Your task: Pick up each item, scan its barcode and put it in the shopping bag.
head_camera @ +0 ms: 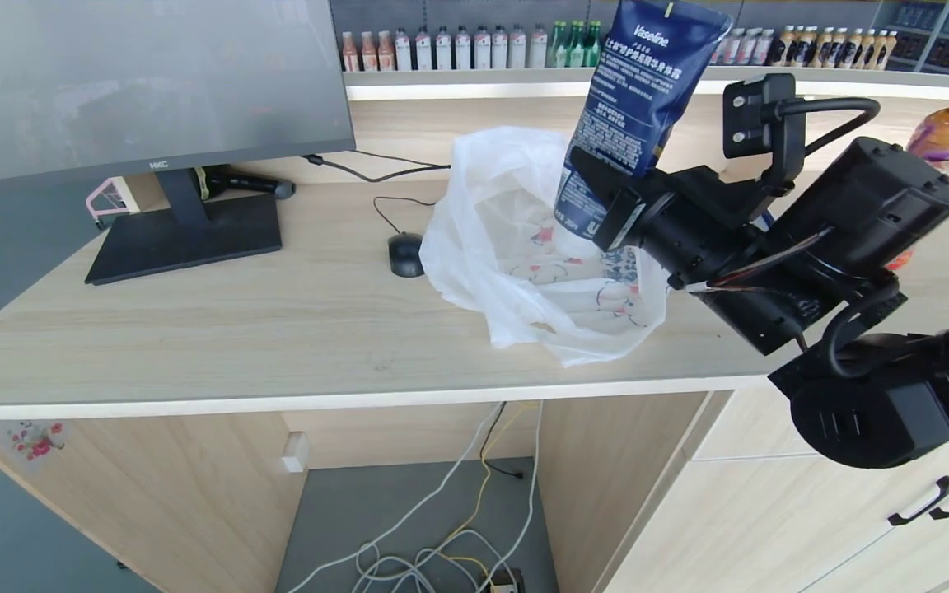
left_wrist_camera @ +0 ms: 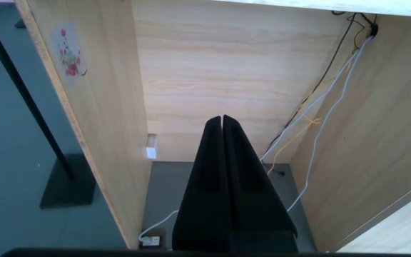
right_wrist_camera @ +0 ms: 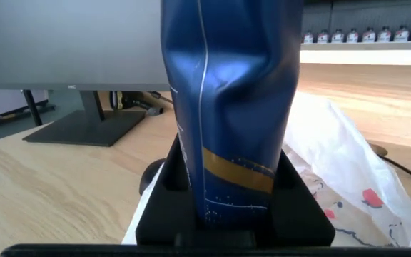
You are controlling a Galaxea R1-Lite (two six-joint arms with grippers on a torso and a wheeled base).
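Note:
My right gripper [head_camera: 606,210] is shut on the lower end of a dark blue squeeze tube [head_camera: 643,99], holding it upright and slightly tilted above the open white plastic shopping bag [head_camera: 524,247] on the counter. In the right wrist view the blue tube [right_wrist_camera: 230,100] is squeezed between the black fingers [right_wrist_camera: 173,178], with the shopping bag [right_wrist_camera: 348,164] just beyond it. A handheld barcode scanner [head_camera: 244,183] lies behind the monitor's base. My left gripper [left_wrist_camera: 222,125] hangs shut and empty below the counter, in front of the wooden panel.
A monitor [head_camera: 145,82] on a black stand occupies the counter's left. A mouse [head_camera: 405,254] sits beside the bag. A bottle with a purple cap [head_camera: 948,136] stands at the far right. Shelves of bottles line the back. Cables [head_camera: 441,543] hang under the counter.

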